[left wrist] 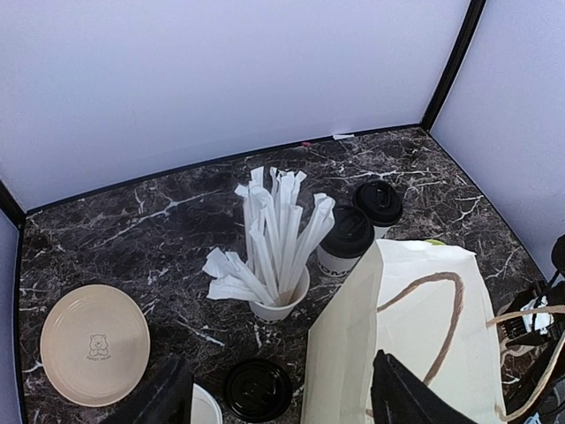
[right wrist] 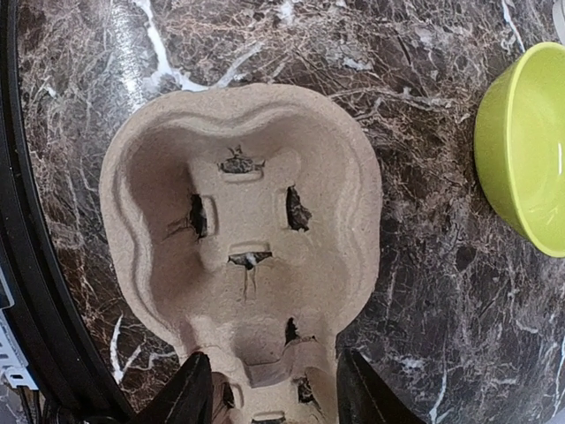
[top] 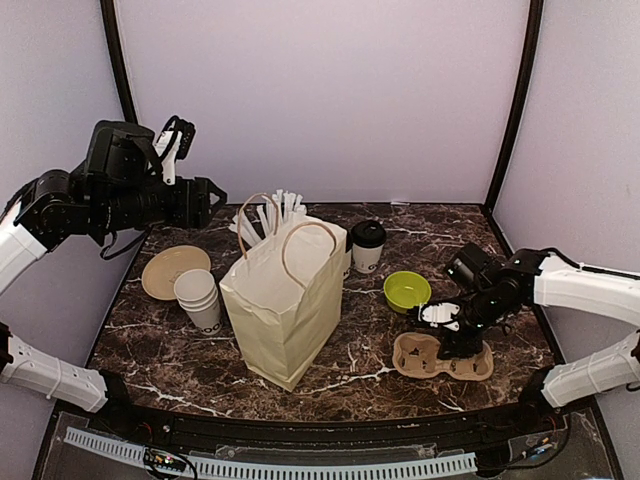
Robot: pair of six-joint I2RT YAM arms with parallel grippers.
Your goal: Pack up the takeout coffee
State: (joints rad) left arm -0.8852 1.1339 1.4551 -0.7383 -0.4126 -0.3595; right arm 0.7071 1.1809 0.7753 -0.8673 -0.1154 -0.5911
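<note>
Right wrist view: right claw (right wrist: 275,397) is straddling the middle of the pulp cup carrier (right wrist: 238,221) lying on the bench (right wrist: 424,291) near a green bowl (right wrist: 530,150). Left claw (left wrist: 281,402) is hovering open to the left of the paper bag (left wrist: 344,353). A takeout coffee cup (left wrist: 346,237) and a second takeout coffee cup (left wrist: 378,203) are standing behind the bag, just beside the straw cup (left wrist: 281,305).

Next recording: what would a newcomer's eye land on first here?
A tall paper bag with loop handles stands mid-table, a cup of white wrapped straws and two black-lidded coffee cups just behind it. Near the right edge, the right gripper straddles the middle of an empty pulp cup carrier, beside a lime-green bowl.
</note>
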